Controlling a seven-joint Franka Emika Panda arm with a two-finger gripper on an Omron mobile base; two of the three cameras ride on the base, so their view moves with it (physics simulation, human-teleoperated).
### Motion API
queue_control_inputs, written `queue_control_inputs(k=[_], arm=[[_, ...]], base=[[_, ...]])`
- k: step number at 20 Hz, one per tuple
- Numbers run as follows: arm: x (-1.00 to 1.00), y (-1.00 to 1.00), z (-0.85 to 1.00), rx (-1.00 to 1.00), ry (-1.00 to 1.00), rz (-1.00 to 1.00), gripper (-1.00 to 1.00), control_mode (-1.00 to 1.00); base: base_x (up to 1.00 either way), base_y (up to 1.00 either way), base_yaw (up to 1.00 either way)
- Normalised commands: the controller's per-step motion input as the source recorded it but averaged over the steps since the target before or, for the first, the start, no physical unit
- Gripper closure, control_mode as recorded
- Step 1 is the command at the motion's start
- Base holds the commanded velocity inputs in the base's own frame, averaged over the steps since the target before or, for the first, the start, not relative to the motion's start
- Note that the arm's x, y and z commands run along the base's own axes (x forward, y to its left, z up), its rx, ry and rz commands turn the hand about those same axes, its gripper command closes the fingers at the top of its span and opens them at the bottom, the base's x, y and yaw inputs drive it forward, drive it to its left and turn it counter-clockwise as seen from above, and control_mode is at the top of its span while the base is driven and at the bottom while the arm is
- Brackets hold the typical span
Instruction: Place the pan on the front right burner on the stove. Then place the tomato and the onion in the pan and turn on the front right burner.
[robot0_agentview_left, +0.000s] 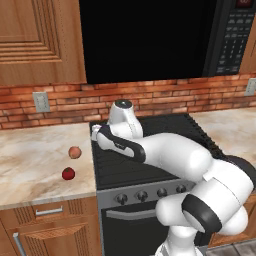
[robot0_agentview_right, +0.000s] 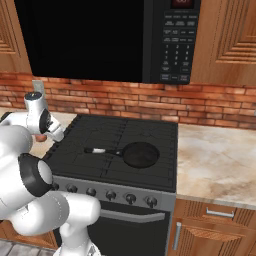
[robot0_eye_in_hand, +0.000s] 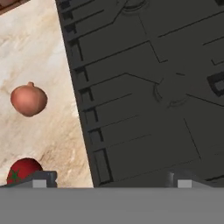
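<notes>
Fingers (robot0_eye_in_hand: 109, 178) are standing spread, pinching nothing, hovering over the stove's (robot0_eye_in_hand: 144, 87) left edge, likely lining up for produce. 1 pan (robot0_agentview_right: 141, 154) is sitting on the front right burner (robot0_agentview_right: 145, 167). 1 onion (robot0_eye_in_hand: 28, 99) is lying at 12 o'clock of 1 tomato (robot0_eye_in_hand: 22, 170) on the bench (robot0_eye_in_hand: 39, 57).

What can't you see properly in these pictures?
- Pan: in the left base view the arm covers the stove's right side, where it sits.
- Tomato: hand view, partly cut off by a fingertip and the bottom band.
- Onion and tomato: in the right base view the arm blocks that counter.
- Knob markings: too small to read in both base views.
</notes>
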Motion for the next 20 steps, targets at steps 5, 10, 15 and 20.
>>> queue_control_inputs(k=[5, 10, 15, 20], arm=[[0.00, 0.36, 0.00, 0.00, -0.09, 0.14, -1.00, -1.00], [0.00, 0.31, 0.00, 0.00, -0.06, 0.13, -1.00, -1.00], [0.02, 0.30, 0.00, 0.00, -0.02, 0.11, -1.00, -1.00], [0.07, 0.28, 0.00, 0.00, -0.01, 0.08, -1.00, -1.00]], base=[[0.00, 0.00, 0.00], [0.00, 0.00, 0.00], [0.00, 0.00, 0.00], [0.00, 0.00, 0.00]])
